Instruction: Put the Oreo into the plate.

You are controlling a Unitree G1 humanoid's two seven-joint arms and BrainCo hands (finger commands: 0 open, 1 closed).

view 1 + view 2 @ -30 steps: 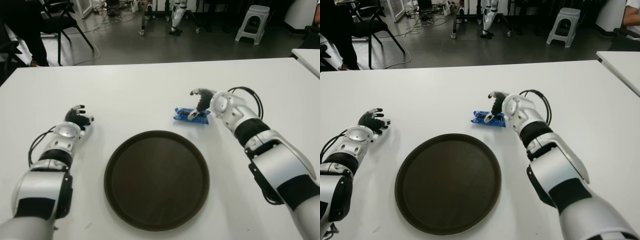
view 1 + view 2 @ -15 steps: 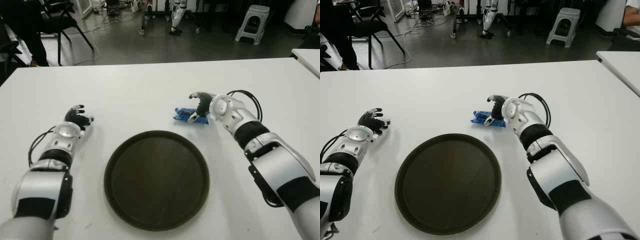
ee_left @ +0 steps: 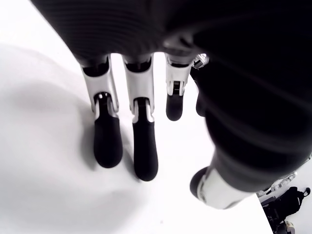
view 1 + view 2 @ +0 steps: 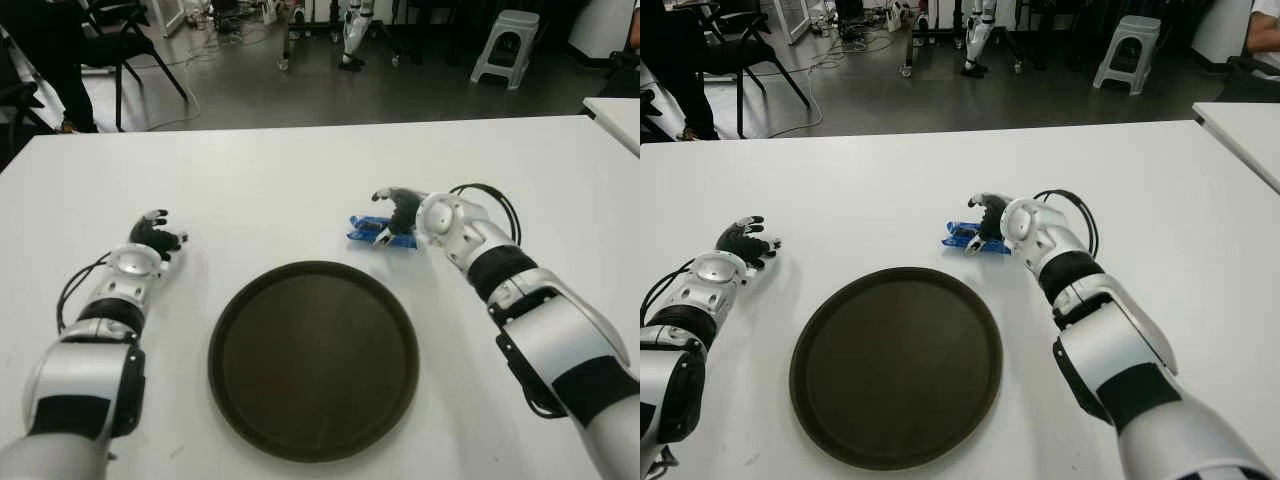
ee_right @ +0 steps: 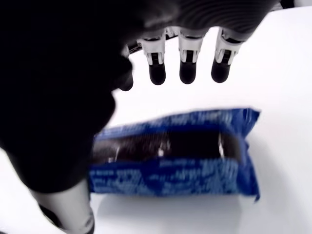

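your right hand hovered right over the oreo, fingers spread and not yet closed, its long axis lying crosswise beneath them.

White table fills the near field. Second white table corner at far right, apart from the first. Grey floor beyond. Black chair at upper left, with dark trouser legs of a person just beside it. Cables trail on floor near chair. Light grey plastic stool at upper right. Wheeled equipment base at top centre.
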